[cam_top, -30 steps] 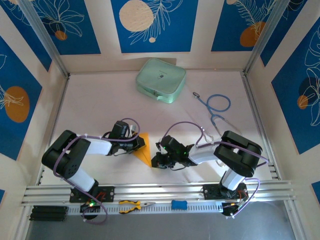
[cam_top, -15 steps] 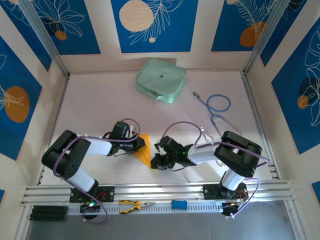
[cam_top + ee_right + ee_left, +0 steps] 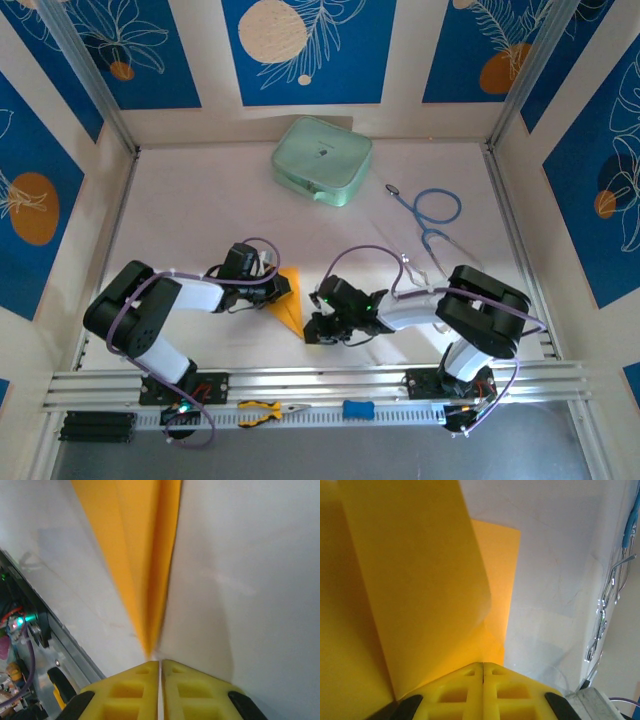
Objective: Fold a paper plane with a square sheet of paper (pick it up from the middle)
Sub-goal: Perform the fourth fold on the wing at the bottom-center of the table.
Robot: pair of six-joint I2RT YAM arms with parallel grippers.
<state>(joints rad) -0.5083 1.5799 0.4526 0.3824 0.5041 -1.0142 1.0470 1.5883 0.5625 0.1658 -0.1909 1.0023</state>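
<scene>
Creasing looks to be the step in hand. From above, the paper plane (image 3: 286, 303) lies as a narrow orange-yellow wedge close to the bench's near edge, about midway along it. The left tool (image 3: 281, 288) is at its left side and the right tool (image 3: 312, 330) at its near point, while a pale green case (image 3: 322, 160) sits well apart by the far edge. On the left wrist, the left tool (image 3: 483, 666) is pressed together, pinching a flap of paper that curls up off the bench (image 3: 555, 555). On the right wrist, the right tool (image 3: 160, 663) has its fingers almost touching, and the paper tapers to a point right at them — whether they nip it I cannot tell. Done well, the lifted flap is laid edge to edge along the centre crease with the point pinned — then pressed flat slowly.
</scene>
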